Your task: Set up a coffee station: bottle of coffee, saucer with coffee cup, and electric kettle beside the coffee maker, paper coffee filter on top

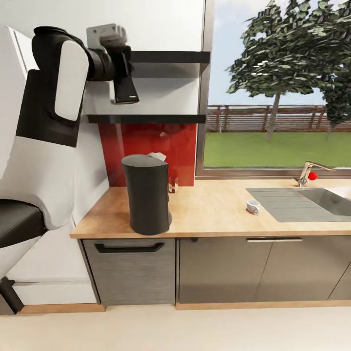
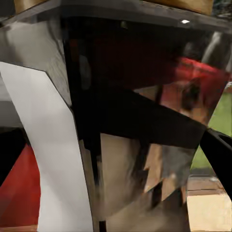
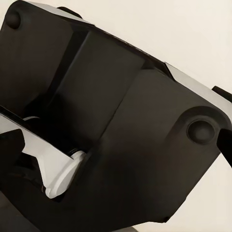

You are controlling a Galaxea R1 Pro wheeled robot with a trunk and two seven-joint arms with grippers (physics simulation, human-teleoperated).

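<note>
The tall dark grey coffee maker (image 1: 146, 195) stands on the kitchen countertop (image 1: 214, 209) near its left end. A white crumpled paper coffee filter (image 1: 157, 156) shows at its top rear edge. The small white coffee cup (image 1: 252, 206) sits on the bare countertop beside the sink. My left gripper (image 1: 126, 93) hangs fingers down between the two black slabs of the kitchen shelf (image 1: 146, 118). In the left wrist view that gripper (image 2: 116, 150) is open, with the glossy black bottle of coffee between its fingers. My right gripper (image 3: 118, 147) is open, facing my own dark body. The saucer and electric kettle are out of view.
A steel sink (image 1: 312, 202) with a faucet (image 1: 306, 173) is set into the counter's right part, under a window. A small object (image 1: 172, 187) is half hidden behind the coffee maker. A red backsplash (image 1: 146, 146) lies below the shelf. Grey cabinets (image 1: 219, 268) stand beneath.
</note>
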